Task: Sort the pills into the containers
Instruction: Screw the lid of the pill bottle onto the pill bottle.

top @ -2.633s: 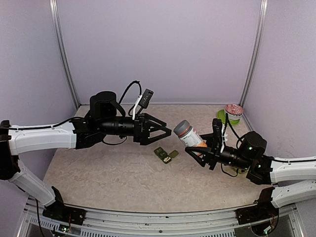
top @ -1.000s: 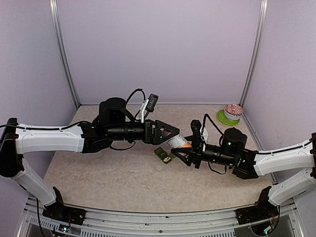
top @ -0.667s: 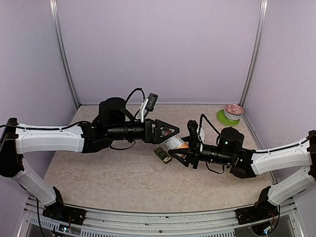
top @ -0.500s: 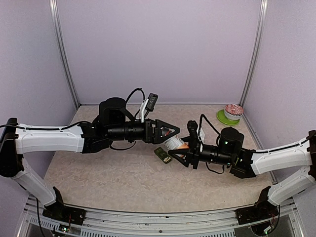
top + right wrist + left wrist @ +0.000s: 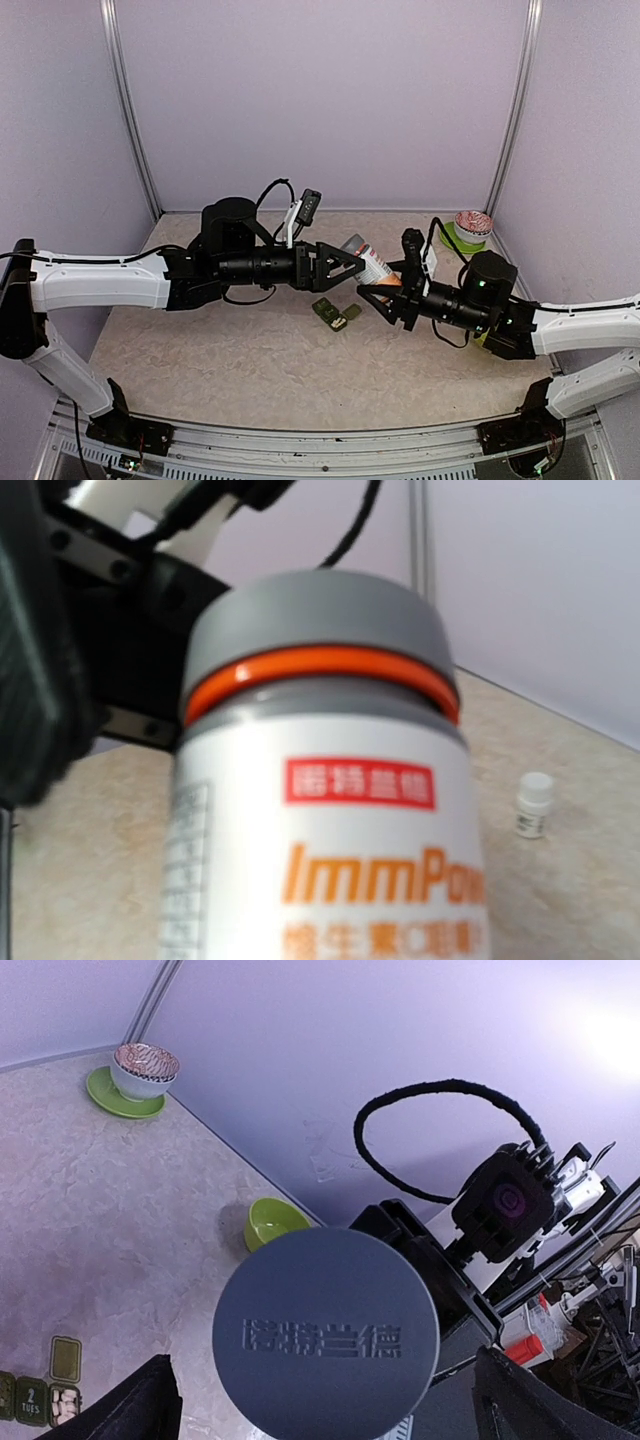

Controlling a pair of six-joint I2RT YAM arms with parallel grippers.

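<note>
My right gripper (image 5: pixel 393 291) is shut on a white pill bottle (image 5: pixel 372 265) with an orange ring and a grey cap (image 5: pixel 352 245), held tilted above the table. The bottle (image 5: pixel 325 830) fills the right wrist view and hides the right fingers. My left gripper (image 5: pixel 352 270) is open, and the cap (image 5: pixel 325 1335) faces it between its fingers (image 5: pixel 140 1410) without either one touching it. A small dark green pill box (image 5: pixel 331 313) lies on the table below the bottle. White pills show in an open compartment of the box.
A patterned cup on a green saucer (image 5: pixel 462 238) stands at the back right corner. A green bowl (image 5: pixel 275 1222) sits near the right arm. A tiny white vial (image 5: pixel 533 803) stands on the table. Purple walls close in the back and sides.
The right arm has drawn back to the right and lifted the bottle, tipping its cap up to the left gripper's jaws. The left arm has barely moved.
</note>
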